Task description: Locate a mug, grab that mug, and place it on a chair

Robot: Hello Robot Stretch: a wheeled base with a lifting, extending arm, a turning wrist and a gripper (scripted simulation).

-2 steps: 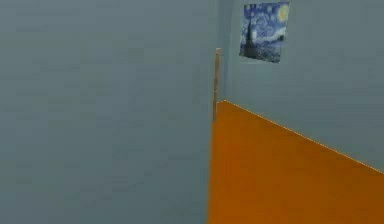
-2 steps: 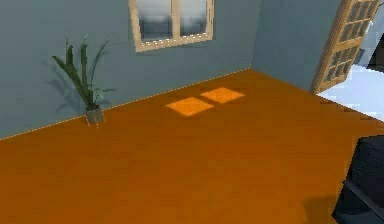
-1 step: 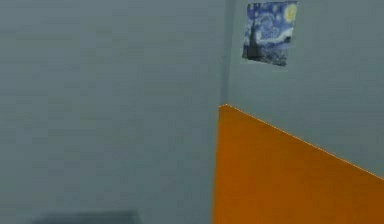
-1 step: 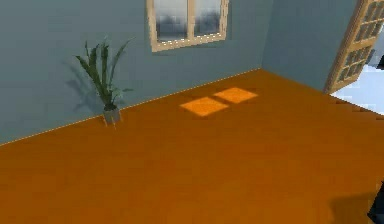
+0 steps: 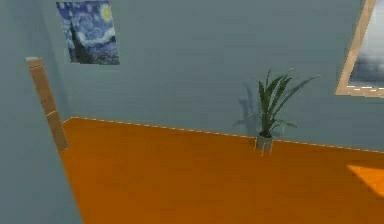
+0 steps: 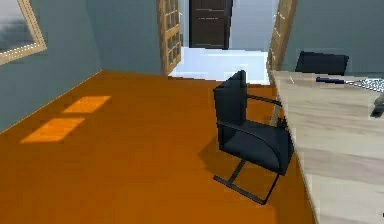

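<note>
A black chair (image 6: 250, 125) with a cantilever frame stands on the orange floor beside a light wooden table (image 6: 330, 140) at the arm side view's right. A second black chair (image 6: 321, 62) stands at the table's far end. A small grey thing (image 6: 378, 108) lies at the table's right edge, too small to name. A dark flat thing (image 6: 345, 80) lies near the table's far end.
In the forward view a potted plant (image 5: 268, 110) stands against the blue-grey wall, a night-sky painting (image 5: 88, 32) hangs at upper left, and a framed window (image 5: 364, 55) at right. A wooden door edge (image 5: 46, 100) is at left. In the arm side view an open doorway (image 6: 212, 30) leads to a lighter room. Orange floor (image 6: 120, 150) lies wide.
</note>
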